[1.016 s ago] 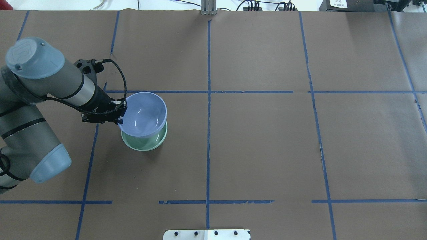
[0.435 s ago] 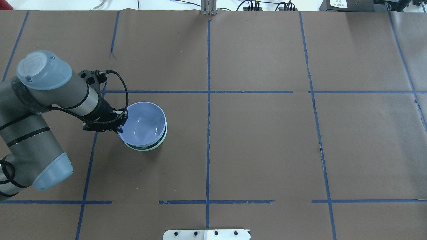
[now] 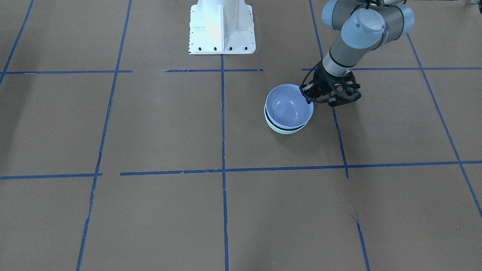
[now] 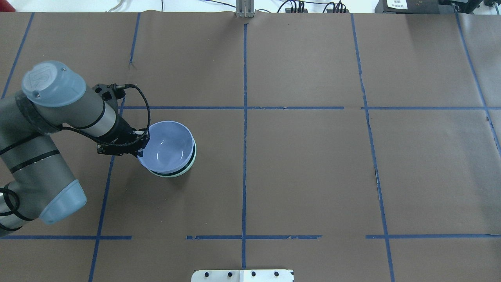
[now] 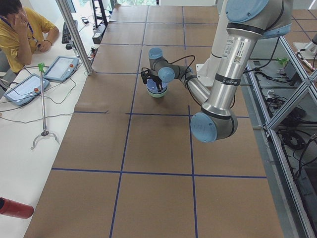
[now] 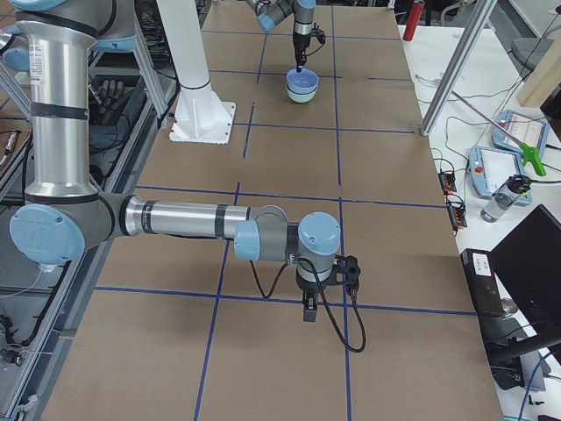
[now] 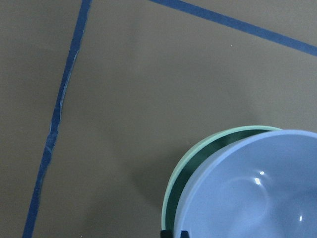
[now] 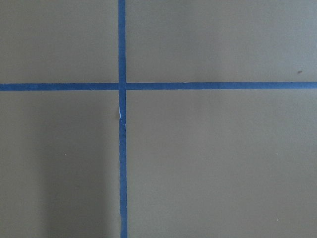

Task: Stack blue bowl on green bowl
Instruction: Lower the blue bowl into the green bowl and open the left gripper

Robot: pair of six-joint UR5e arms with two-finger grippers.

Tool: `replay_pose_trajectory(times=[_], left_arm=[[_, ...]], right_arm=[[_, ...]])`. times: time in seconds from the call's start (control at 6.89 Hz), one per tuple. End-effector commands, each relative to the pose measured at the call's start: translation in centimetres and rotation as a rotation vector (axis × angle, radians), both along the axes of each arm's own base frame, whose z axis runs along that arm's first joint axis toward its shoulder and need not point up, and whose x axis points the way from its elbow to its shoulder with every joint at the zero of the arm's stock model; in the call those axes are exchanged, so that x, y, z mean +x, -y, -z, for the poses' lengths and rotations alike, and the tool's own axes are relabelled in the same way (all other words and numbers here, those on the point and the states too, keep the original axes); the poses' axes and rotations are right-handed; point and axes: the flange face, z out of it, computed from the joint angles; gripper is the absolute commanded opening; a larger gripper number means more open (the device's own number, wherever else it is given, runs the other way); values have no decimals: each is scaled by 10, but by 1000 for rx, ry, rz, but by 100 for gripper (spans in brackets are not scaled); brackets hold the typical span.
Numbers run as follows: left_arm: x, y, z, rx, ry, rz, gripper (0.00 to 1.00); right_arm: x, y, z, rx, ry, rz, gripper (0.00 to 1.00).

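**Blue bowl lowered into green, not yet let go**

Across the last second the left arm (image 4: 51,117) has swung down and in. The blue bowl (image 4: 168,147), which a second ago hung tilted above the green bowl (image 3: 286,130) and off toward the far side, now sits down inside it. Only a crescent of green rim shows on the near and right sides in the overhead view. Since 0.4 s ago it has barely moved, which suggests the descent is about over.

The left wrist view shows a dark gap between the two rims on one side, so the blue bowl is probably not quite centred or level yet.

The left end effector (image 4: 140,144) is still clenched on the blue bowl's left rim. By my reading the stack is nearly made, and what remains is to release and back off without dragging the bowl.

Counted, largest first:
- One counter (image 4: 313,176), with the nested pair on its left half.
- Two arms, the right arm (image 6: 175,219) parked well apart from the bowls.
- Two bowls, one blue and one green.
- Two end effectors. Whether the right end effector (image 6: 308,311) is released or clenched I cannot tell.
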Motion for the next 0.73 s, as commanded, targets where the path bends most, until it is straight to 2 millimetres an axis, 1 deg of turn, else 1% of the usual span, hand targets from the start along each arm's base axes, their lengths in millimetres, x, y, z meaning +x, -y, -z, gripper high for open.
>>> replay_pose_trajectory(times=[0.0,0.15,0.29,0.44,0.58], left_arm=[[3,1,-1,0,1,0,89],[2,0,6,15,-15,-4,99],[-6,-2,12,26,-29,-4,99],[-20,-4,22,58,-51,-12,100],[-58,10,4,179,-27,-62,100]], right_arm=[[0,0,0,0,0,0,100],[0,0,0,0,0,0,100],[0,0,0,0,0,0,100],[0,0,0,0,1,0,100],[0,0,0,-1,1,0,100]])
